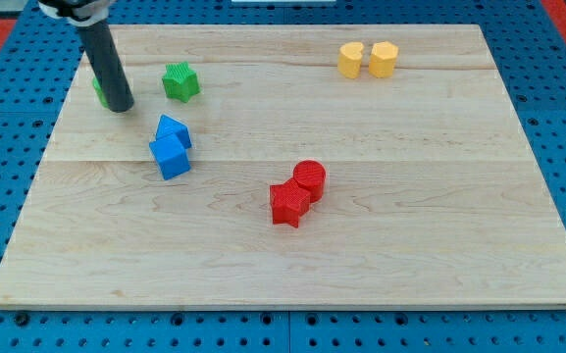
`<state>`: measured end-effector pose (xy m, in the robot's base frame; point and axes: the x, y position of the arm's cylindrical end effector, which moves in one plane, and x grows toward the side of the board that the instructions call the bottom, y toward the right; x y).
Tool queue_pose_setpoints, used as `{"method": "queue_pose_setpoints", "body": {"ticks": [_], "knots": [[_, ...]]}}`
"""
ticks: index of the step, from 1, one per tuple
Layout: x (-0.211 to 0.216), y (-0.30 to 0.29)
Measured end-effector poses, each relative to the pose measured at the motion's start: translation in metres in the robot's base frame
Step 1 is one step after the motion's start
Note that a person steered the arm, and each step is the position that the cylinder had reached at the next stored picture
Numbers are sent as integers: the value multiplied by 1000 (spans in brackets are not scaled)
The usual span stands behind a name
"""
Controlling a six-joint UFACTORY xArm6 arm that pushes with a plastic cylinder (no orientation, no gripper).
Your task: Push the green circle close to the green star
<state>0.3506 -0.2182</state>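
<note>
Desk [381, 235]: pale wood, planks joined, fine grain showing, matt and smooth.
Rod [106, 64]: dark, smooth, a soft sheen down its side; my tip [120, 108] looks the same.
Green star [180, 81]: plastic-looking, fine ribbed lines across the top, matt.
Blue blocks [171, 147]: same ribbed, matt plastic look.
Red blocks [297, 191]: ribbed tops, matt.
Yellow blocks [368, 60]: smoother-looking, matt.
Blue surround [557, 118]: a perforated panel with regular holes.

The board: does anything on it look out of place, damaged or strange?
Nothing stands out. The blocks sit flat on the board in pairs, none broken or tipped. Only the green circle is mostly hidden behind my rod; my tip rests at its right edge, left of the green star.
</note>
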Motion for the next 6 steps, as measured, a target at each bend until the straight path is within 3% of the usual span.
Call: {"method": "queue_pose_setpoints", "body": {"ticks": [2,3,4,5,6], "knots": [[-15,-86],[-22,-48],[-22,33],[-9,72],[23,70]]}}
